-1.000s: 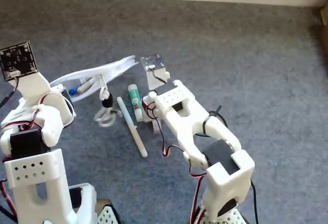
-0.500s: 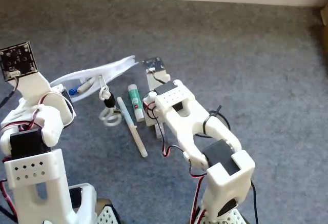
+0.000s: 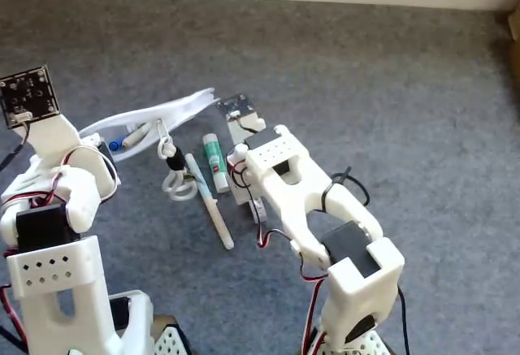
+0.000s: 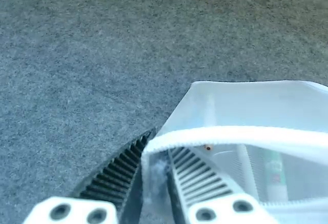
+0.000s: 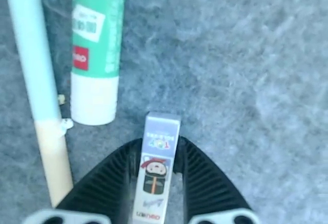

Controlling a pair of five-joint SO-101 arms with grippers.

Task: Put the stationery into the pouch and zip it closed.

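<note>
Right wrist view: right gripper (image 5: 158, 148) is clamped on a small eraser (image 5: 152, 188), just beside the glue stick (image 5: 97, 44) and pale blue pen (image 5: 36, 75) lying on the grey carpet (image 5: 246, 70). Left gripper (image 4: 158, 156) pinches the rim of the mesh pouch (image 4: 256, 106) at far left, mouth open. My read is early stage: eraser, glue stick and pen are all outside, something blue-tipped may be inside, and the zip is not done.

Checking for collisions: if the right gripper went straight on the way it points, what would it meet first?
Likely bare grey carpet. The right gripper, shut on a small eraser, points just past the glue stick's white end, which lies to one side; depth is unclear.
</note>
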